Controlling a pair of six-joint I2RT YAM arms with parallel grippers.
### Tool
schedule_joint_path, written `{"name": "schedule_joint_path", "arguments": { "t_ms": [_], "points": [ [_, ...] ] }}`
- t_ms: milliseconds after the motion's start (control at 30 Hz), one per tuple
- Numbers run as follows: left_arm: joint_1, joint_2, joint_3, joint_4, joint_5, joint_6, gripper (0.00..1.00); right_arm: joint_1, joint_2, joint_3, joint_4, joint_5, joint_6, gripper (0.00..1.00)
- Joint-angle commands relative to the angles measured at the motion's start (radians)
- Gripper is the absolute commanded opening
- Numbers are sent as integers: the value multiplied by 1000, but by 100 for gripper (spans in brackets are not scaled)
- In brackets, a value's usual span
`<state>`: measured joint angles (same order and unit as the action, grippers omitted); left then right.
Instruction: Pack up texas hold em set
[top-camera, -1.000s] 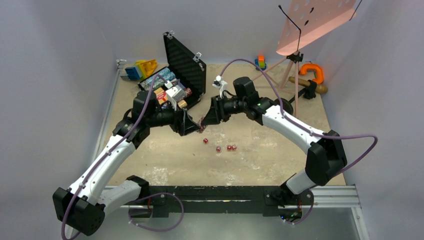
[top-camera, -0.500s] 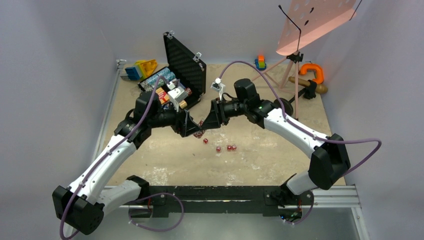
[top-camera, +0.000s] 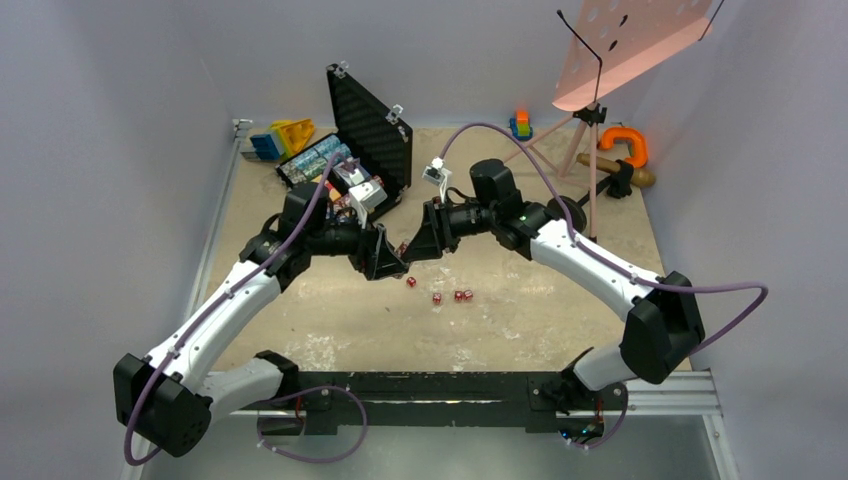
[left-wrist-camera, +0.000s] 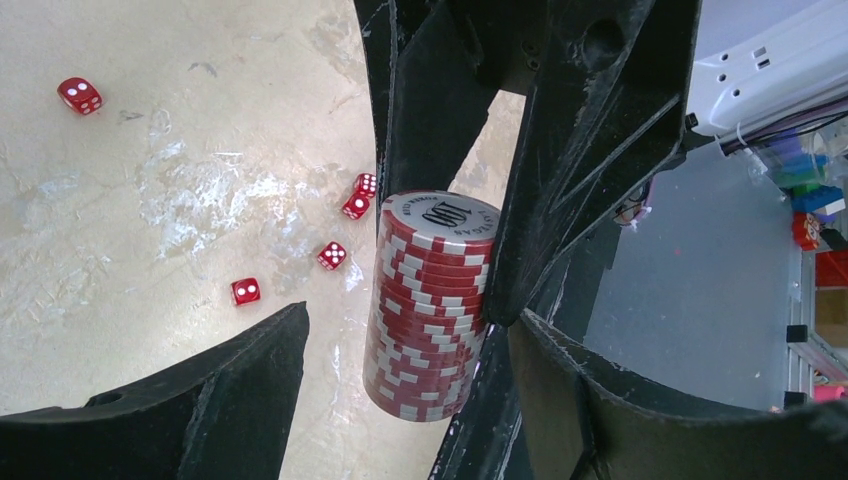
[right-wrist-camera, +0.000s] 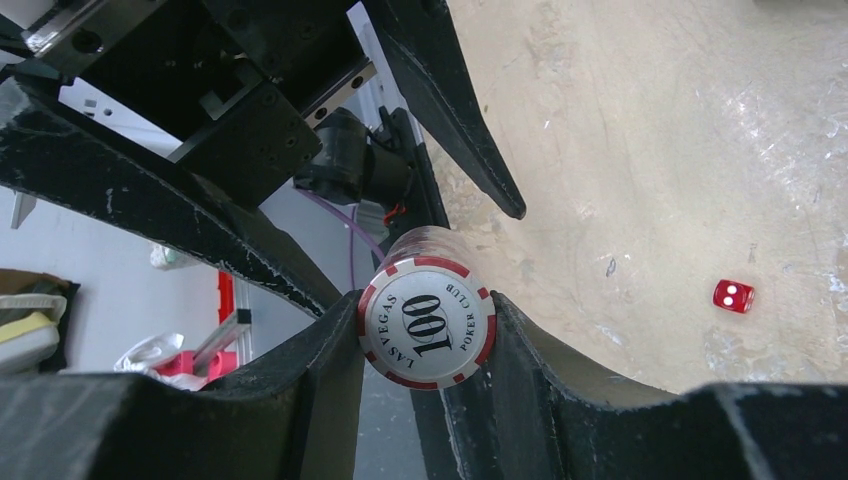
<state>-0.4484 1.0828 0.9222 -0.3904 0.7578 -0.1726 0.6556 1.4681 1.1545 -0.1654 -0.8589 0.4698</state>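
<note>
chip stack (right-wrist-camera: 427, 322), red/white, top chip marked 100 las vegas poker club, sat pinched btwn the fingers of the right gripper (right-wrist-camera: 427, 315), one finger tight on each side. in the left wrist view those two black fingers showed at the top of frame, clamped on the stack's upper half. left gripper (left-wrist-camera: 408, 318) was spread wide, a finger on either side of the stack: clear gap on one side, while on the other side one of the right gripper's fingers sat btwn it & the chips. the stack's bottom hung well above the table (top-camera: 520, 320). in the top view both grippers met nose to nose at mid-table w/ the stack btwn them, near the briefcase (top-camera: 372, 130) & on its near side. briefcase stood open toward the far-left corner, lid upright, tray w/ rows of chips partly hidden by the left arm. dice (top-camera: 437, 297) lay loose on the table just nearer than the grippers: four visible from the top, five in the left wrist view.
</note>
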Motion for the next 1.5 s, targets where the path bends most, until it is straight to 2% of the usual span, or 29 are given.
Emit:
{"name": "schedule_joint_path", "arguments": {
  "t_ms": [0,300,567,767,900,933,1067,1133,1200,1367,1467],
  "points": [
    [-6,-25,18,7,11,38,76,4,-67,22,52,-50,-3,0],
    [-9,-4,27,-13,-48,35,70,4,-78,8,71,-58,7,0],
    [-21,18,20,20,-4,3,67,10,-69,4,99,-60,30,0],
    [-29,21,23,10,-18,11,41,9,-69,3,96,-47,26,0],
    [-29,20,26,4,-19,22,6,9,-68,8,72,-22,7,1],
    [-29,18,28,-2,-22,29,0,9,-68,11,61,-14,-2,7],
    [-29,0,34,-31,-81,72,0,9,-101,11,38,67,-28,60],
    [-28,-10,36,-44,-140,101,0,3,-126,11,16,126,-46,75],
    [-27,-2,48,-70,-201,136,0,-14,-153,5,-7,179,-61,81],
    [50,60,92,-116,-282,168,0,-103,-239,-71,11,257,-59,82],
    [86,155,160,-150,-357,233,0,-129,-292,-129,42,278,-64,81]
  ]
}}
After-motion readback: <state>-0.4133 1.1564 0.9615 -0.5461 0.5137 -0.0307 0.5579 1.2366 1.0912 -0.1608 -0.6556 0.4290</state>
